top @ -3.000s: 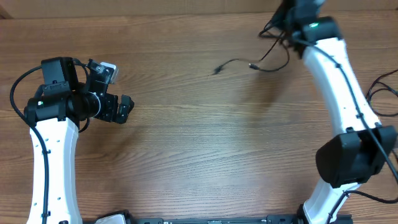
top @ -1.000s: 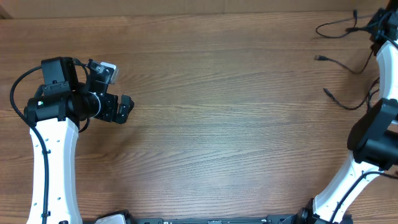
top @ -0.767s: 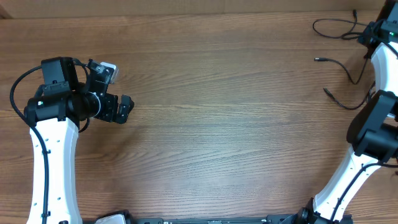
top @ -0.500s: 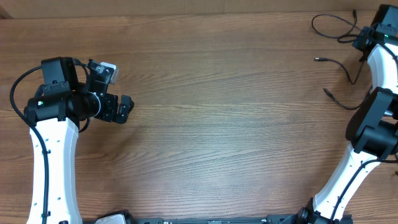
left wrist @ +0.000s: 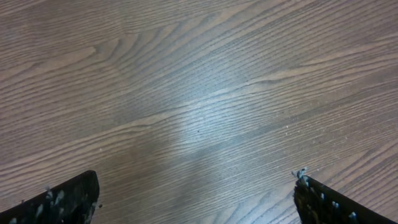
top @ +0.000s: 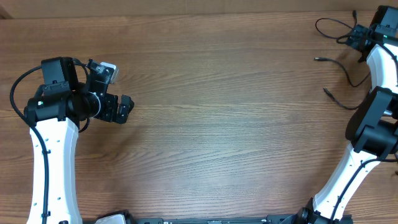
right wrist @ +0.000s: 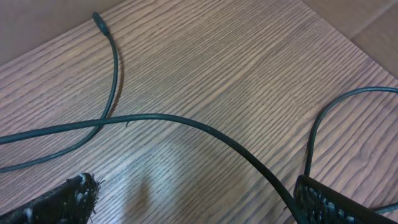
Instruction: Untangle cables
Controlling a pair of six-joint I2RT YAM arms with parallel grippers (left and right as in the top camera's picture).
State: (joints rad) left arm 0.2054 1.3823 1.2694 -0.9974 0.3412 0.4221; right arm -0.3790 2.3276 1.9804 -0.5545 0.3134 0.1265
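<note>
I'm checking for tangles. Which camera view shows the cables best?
The right wrist view: the cables fill the frame up close, with one crossing and a plug end plain to see. Overhead shows them only as thin lines in the picture's top right corner. The left wrist view shows none.

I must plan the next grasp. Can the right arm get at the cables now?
Probably yes: the right gripper hangs open close over the cables, one of them runs below its gap, and nothing stands in between.
</note>
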